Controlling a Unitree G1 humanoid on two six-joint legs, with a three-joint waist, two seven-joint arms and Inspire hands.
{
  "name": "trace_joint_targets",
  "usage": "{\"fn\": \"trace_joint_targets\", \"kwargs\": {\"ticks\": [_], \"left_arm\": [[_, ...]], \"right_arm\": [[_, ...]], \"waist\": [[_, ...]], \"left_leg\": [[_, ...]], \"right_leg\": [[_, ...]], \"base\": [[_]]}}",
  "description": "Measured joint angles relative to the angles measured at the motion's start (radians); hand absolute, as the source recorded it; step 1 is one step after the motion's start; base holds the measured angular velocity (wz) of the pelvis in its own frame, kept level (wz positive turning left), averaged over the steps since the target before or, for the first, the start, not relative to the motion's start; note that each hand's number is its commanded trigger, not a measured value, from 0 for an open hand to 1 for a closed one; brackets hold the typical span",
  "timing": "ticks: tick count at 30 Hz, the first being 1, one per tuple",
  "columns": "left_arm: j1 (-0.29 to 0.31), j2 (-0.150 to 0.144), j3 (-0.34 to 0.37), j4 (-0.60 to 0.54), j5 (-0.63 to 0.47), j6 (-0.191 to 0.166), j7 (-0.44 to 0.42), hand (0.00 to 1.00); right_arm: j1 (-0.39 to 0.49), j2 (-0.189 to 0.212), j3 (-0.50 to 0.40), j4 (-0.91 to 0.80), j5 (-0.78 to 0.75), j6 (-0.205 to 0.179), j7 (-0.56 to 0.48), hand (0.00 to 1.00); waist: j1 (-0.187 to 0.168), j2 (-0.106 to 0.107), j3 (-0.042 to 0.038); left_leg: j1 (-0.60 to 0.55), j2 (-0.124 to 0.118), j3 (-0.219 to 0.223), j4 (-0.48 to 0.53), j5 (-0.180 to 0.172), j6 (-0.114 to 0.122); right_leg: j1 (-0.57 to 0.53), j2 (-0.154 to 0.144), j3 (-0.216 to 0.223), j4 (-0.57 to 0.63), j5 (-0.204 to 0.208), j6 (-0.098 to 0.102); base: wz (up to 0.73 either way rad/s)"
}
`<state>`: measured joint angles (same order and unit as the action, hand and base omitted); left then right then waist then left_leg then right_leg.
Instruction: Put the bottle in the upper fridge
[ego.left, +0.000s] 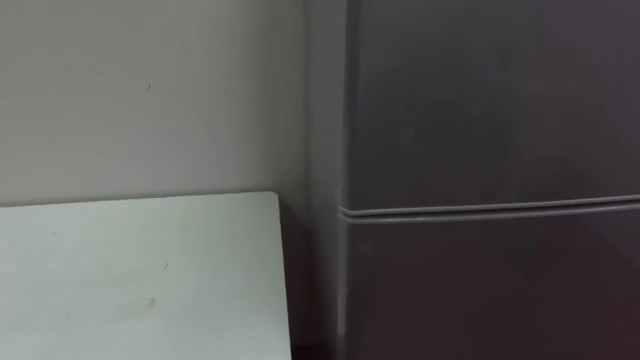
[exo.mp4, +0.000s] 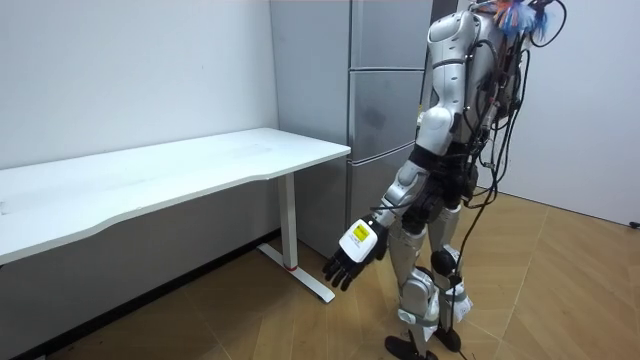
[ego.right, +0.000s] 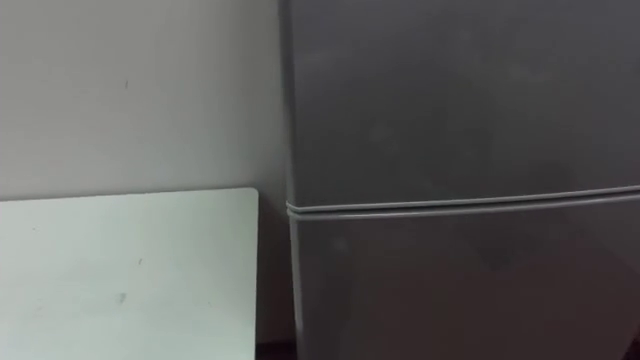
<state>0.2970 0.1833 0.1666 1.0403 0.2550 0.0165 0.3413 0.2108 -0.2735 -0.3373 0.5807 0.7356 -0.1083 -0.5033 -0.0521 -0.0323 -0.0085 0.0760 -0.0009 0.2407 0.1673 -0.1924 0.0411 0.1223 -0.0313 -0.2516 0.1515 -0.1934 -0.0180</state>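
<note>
Low beside the robot's left thigh, the left hand is hanging with its back turned to the room camera. Its dark fingers are loosely relaxed, pointing at the floor and gripping nothing. Where the bottle is I cannot tell, nor which way its long axis is lying. The robot is standing upright on the wood floor, facing the fridge from close by. The fridge is standing tall and grey, its long axis upright, with the upper door and lower door both sitting shut. The seam between them is running nearly level across the eye views. That shut upper door is standing in the way of the upper compartment. Just to the fridge's left, a white table is reaching along the pale wall, its corner lying near the fridge with a narrow dark gap between.
</note>
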Motion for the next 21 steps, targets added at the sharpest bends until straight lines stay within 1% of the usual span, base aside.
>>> {"fn": "trace_joint_targets", "kwargs": {"ticks": [1, 2, 3, 4, 7, 8, 10, 12, 13, 14, 16, 17, 19, 21], "left_arm": [[-0.001, -0.003, 0.0, 0.0, 0.0, -0.002, 0.001, 0.0], [-0.001, -0.006, 0.0, 0.001, 0.0, -0.002, 0.001, 0.0], [0.002, -0.011, -0.006, 0.002, -0.002, -0.002, 0.001, 0.0], [0.004, -0.017, -0.009, 0.002, -0.003, -0.001, 0.001, 0.0], [0.008, -0.029, -0.008, 0.0, -0.003, 0.004, 0.001, 0.0], [0.007, -0.033, -0.008, 0.001, -0.004, 0.006, 0.001, 0.0], [0.007, -0.049, -0.008, 0.002, -0.009, 0.007, 0.003, 0.0], [0.004, -0.061, -0.012, 0.003, -0.008, 0.006, 0.003, 0.0], [0.006, -0.067, -0.012, 0.008, -0.008, 0.005, 0.003, 0.0], [0.003, -0.068, -0.013, 0.018, -0.007, 0.004, 0.003, 0.0], [-0.02, -0.073, -0.014, 0.04, -0.006, 0.005, 0.0, 0.0], [-0.022, -0.074, -0.014, 0.04, -0.007, 0.005, 0.0, 0.0], [-0.041, -0.082, -0.014, 0.04, -0.009, 0.004, 0.0, 0.0], [-0.048, -0.089, -0.016, 0.041, -0.016, 0.004, -0.003, 0.0]], "right_arm": [[0.0, 0.021, 0.006, 0.062, 0.002, 0.0, 0.011, 0.0], [0.002, 0.029, 0.011, 0.092, 0.005, 0.001, 0.021, 0.0], [0.008, 0.049, 0.014, 0.148, 0.014, 0.005, 0.038, 0.0], [0.012, 0.065, 0.02, 0.181, 0.03, 0.02, 0.043, 0.0], [0.019, 0.094, 0.043, 0.259, 0.052, 0.03, 0.073, 0.0], [0.022, 0.101, 0.043, 0.267, 0.051, 0.031, 0.078, 0.0], [0.029, 0.131, 0.05, 0.317, 0.044, 0.033, 0.092, 0.0], [0.025, 0.133, 0.091, 0.397, 0.041, 0.036, 0.117, 0.0], [0.029, 0.138, 0.112, 0.429, 0.037, 0.038, 0.133, 0.0], [0.033, 0.139, 0.123, 0.438, 0.037, 0.041, 0.144, 0.0], [0.033, 0.146, 0.166, 0.461, 0.031, 0.046, 0.183, 0.0], [0.03, 0.148, 0.174, 0.469, 0.016, 0.047, 0.197, 0.0], [0.02, 0.15, 0.224, 0.49, -0.058, 0.055, 0.255, 0.0], [0.0, 0.152, 0.247, 0.526, -0.099, 0.061, 0.301, 0.0]], "waist": [[-0.001, 0.002, 0.001], [-0.001, 0.003, 0.0012], [-0.002, 0.003, 0.0007], [-0.003, 0.004, 0.0009], [-0.006, 0.01, 0.0037], [-0.007, 0.01, 0.0038], [-0.011, 0.013, 0.0016], [-0.009, 0.017, -0.0008], [-0.003, 0.022, -0.0031], [-0.003, 0.025, -0.0034], [0.0, 0.033, -0.0016], [0.0, 0.033, -0.0016], [0.004, 0.032, -0.001], [0.004, 0.029, -0.0003]], "left_leg": [[0.001, 0.0, 0.0, -0.001, -0.001, 0.0], [0.001, 0.0, 0.0, -0.001, -0.001, 0.0], [0.003, 0.0, -0.001, 0.0, -0.004, 0.001], [0.004, 0.0, -0.001, 0.001, -0.004, 0.001], [0.002, -0.001, -0.002, 0.001, -0.004, 0.001], [0.001, -0.001, -0.003, 0.002, -0.004, 0.001], [-0.002, -0.002, -0.008, 0.005, -0.005, 0.002], [0.004, -0.004, -0.01, 0.006, -0.005, 0.002], [0.007, -0.005, -0.013, 0.005, -0.005, 0.002], [0.009, -0.006, -0.014, 0.005, -0.005, 0.002], [0.013, -0.006, -0.016, 0.001, -0.005, 0.002], [0.014, -0.006, -0.017, -0.001, -0.005, 0.002], [0.014, -0.007, -0.025, -0.002, -0.005, 0.002], [0.015, -0.008, -0.026, 0.0, -0.005, 0.002]], "right_leg": [[-0.001, 0.0, -0.001, 0.0, -0.001, 0.001], [-0.002, -0.001, -0.001, -0.001, -0.003, 0.001], [-0.001, -0.002, -0.001, 0.003, -0.007, 0.002], [-0.002, -0.003, -0.001, 0.006, -0.009, 0.003], [-0.006, -0.003, 0.001, 0.007, -0.009, 0.003], [-0.006, -0.003, 0.0, 0.007, -0.009, 0.003], [-0.006, -0.003, -0.001, 0.004, -0.008, 0.004], [-0.002, -0.003, 0.001, 0.003, -0.008, 0.004], [0.004, -0.003, 0.001, 0.003, -0.008, 0.004], [0.007, -0.003, 0.001, 0.004, -0.008, 0.004], [0.006, -0.003, 0.003, 0.002, -0.008, 0.004], [0.006, -0.003, 0.003, 0.003, -0.009, 0.004], [0.006, -0.003, 0.003, 0.003, -0.01, 0.004], [0.005, -0.003, 0.002, 0.003, -0.01, 0.004]], "base": [[0.0], [0.04], [0.03], [0.0], [-0.02], [0.04], [0.06], [0.02], [0.0], [0.0], [-0.02], [0.0], [0.0], [0.0]]}}
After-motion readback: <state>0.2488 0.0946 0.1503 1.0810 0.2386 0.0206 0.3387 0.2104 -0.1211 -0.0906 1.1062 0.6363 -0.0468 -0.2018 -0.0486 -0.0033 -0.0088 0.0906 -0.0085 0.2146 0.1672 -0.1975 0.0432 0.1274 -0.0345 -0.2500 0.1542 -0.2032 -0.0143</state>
